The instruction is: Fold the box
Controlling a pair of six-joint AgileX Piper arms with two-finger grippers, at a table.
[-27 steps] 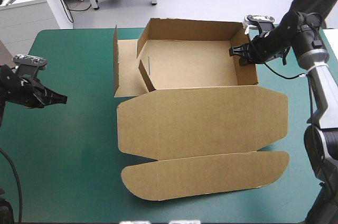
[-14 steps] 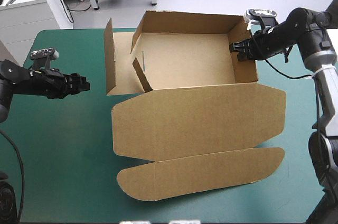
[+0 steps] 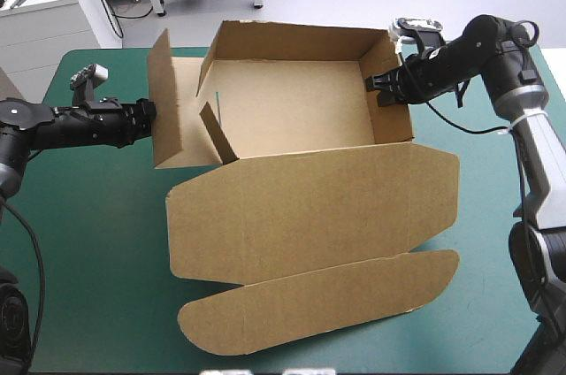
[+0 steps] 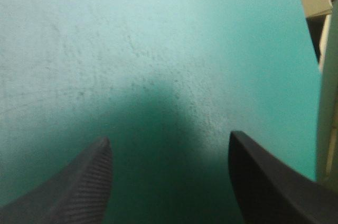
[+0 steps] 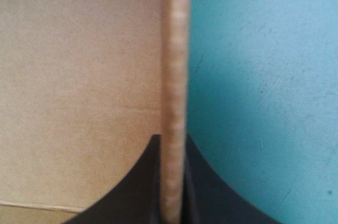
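The brown box (image 3: 292, 114) stands as an open tray with back and right walls raised. Its lid (image 3: 309, 207) and tuck flap (image 3: 318, 300) lie flat toward the table's near edge. The left outer flap (image 3: 164, 101) stands upright, and a small inner flap (image 3: 217, 132) leans inside. My right gripper (image 3: 382, 90) (image 5: 172, 137) is shut on the top edge of the right wall (image 5: 174, 49). My left gripper (image 3: 149, 115) (image 4: 170, 138) is open, high over the teal-green cover, just outside the left flap. A strip of that flap (image 4: 328, 92) shows beside it.
The teal-green cover (image 3: 88, 233) stretches left of the box and around the lid's near left corner. The tuck flap ends close to the table's near edge. The right arm (image 3: 522, 101) reaches in along the table's right edge.
The right gripper has dragged the box leftward, turning it a little. The left arm has reached right, up to the box's left flap, and its fingers have come apart.
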